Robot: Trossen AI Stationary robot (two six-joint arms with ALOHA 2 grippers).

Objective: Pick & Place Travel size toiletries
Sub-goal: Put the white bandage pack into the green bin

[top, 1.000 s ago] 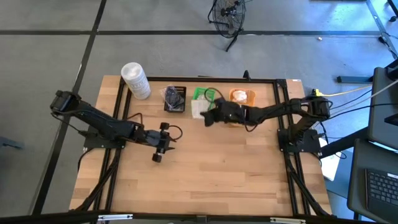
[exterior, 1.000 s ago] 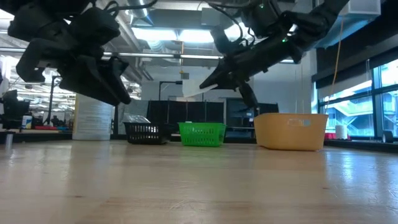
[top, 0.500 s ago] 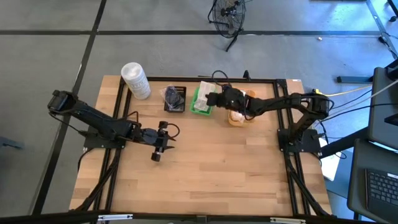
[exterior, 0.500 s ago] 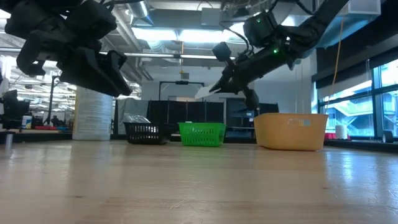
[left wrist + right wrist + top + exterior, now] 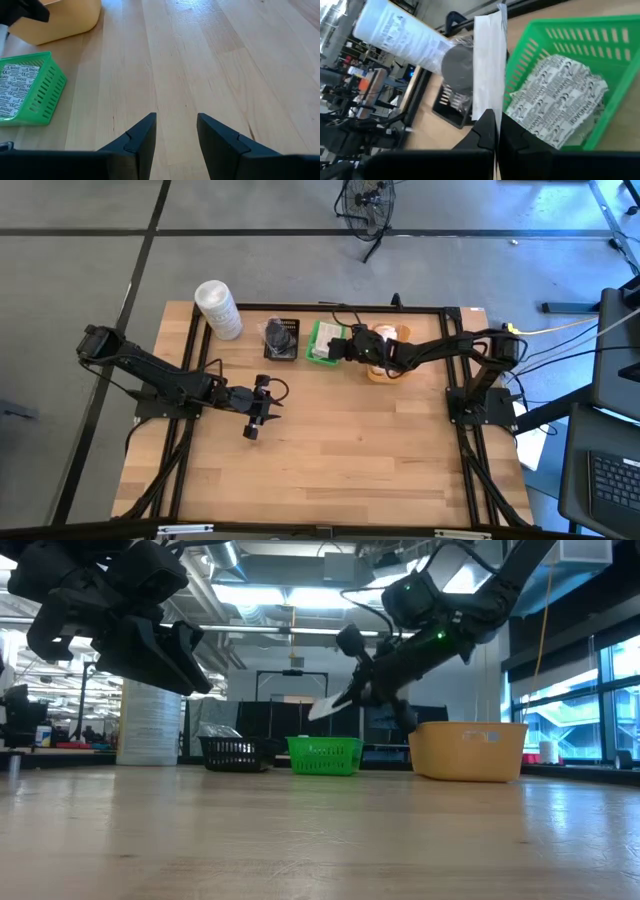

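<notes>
Right claw (image 5: 495, 125) is pinching a flat white sachet (image 5: 489, 65) by its edge, just above the green basket (image 5: 580, 30). Let go off-centre and it could flutter onto the rim or table. That arm's stretched far out; left claw (image 5: 176, 131) hovers spread, holding nothing.

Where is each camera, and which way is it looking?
High view: above, looking straight down; both arms show.
Low view: table height, looking across; right end effector holds a white sachet.
Left wrist view: on the left arm, over bare wood; its open end effector shows.
Right wrist view: facing the green tray, sachet pinched.
Every view shows that tray.
</notes>
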